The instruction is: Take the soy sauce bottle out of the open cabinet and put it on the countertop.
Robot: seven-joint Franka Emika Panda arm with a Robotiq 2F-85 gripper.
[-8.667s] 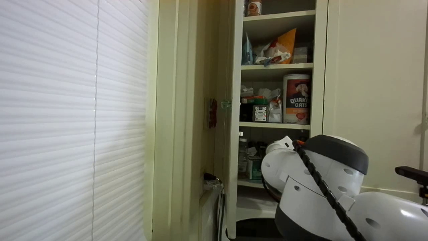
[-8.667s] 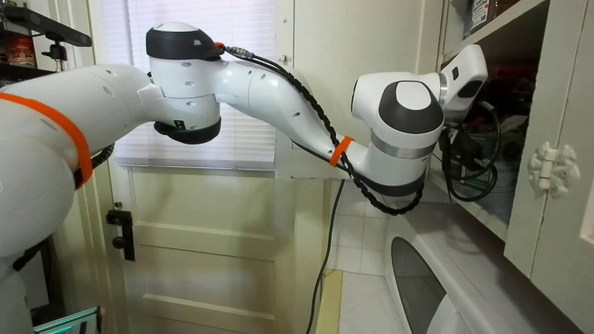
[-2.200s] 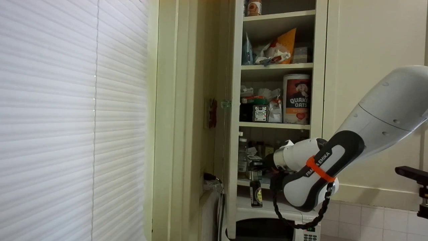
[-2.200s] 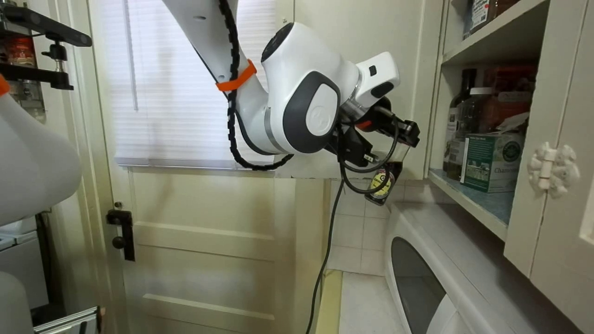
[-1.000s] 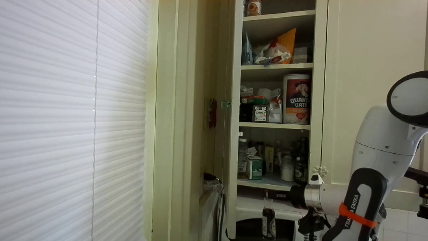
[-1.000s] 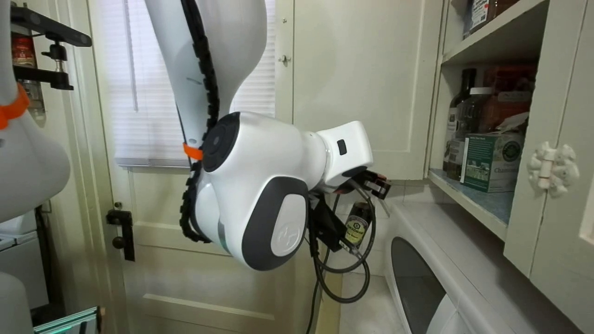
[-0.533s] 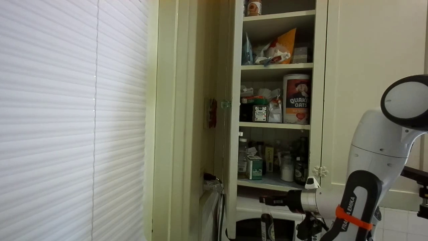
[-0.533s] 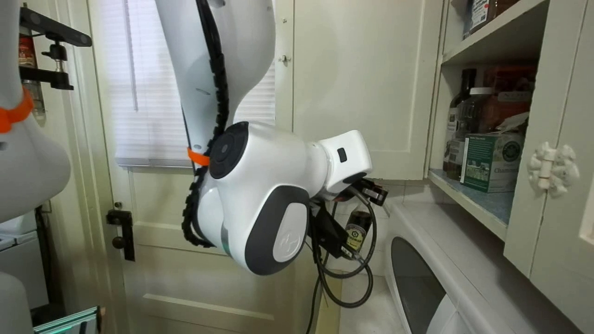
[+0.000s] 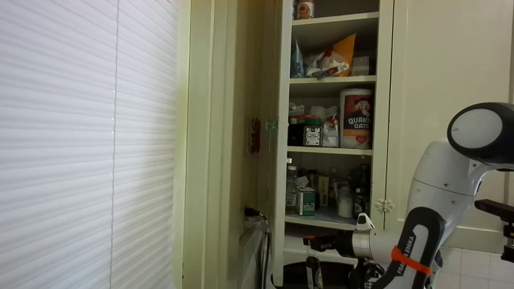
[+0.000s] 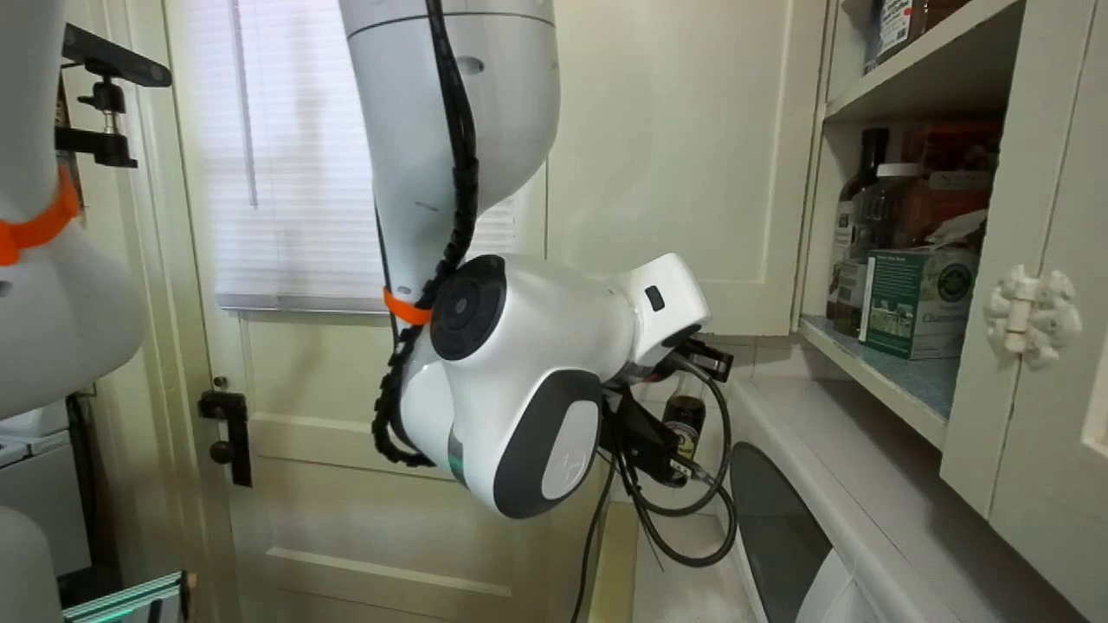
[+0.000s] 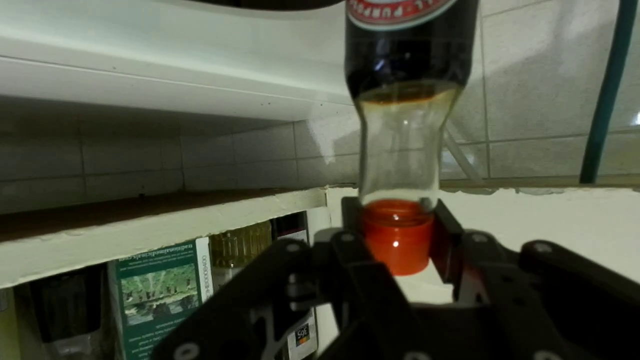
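Note:
The soy sauce bottle (image 11: pixel 412 55), dark with a red cap, hangs neck up from my gripper (image 11: pixel 398 217). Both fingers press on the cap and neck. In an exterior view the bottle (image 9: pixel 314 271) leans slightly, in front of and below the open cabinet (image 9: pixel 331 151), its base at the frame's lower edge. In an exterior view the bottle (image 10: pixel 686 420) is partly behind the wrist cables, above the pale countertop (image 10: pixel 684 575) and clear of it.
A microwave (image 10: pixel 779 528) stands close beside the bottle, under the cabinet. The open cabinet door (image 9: pixel 281 120) juts out at the left. A green tea box (image 10: pixel 900 303) and other bottles sit on the lowest shelf. A camera (image 9: pixel 494 208) is mounted at the right.
Earlier the gripper was inside the cabinet; since then the bottle came out and was lowered below the shelf. Over the last half second it shifted slightly left in an exterior view, across the microwave's front.

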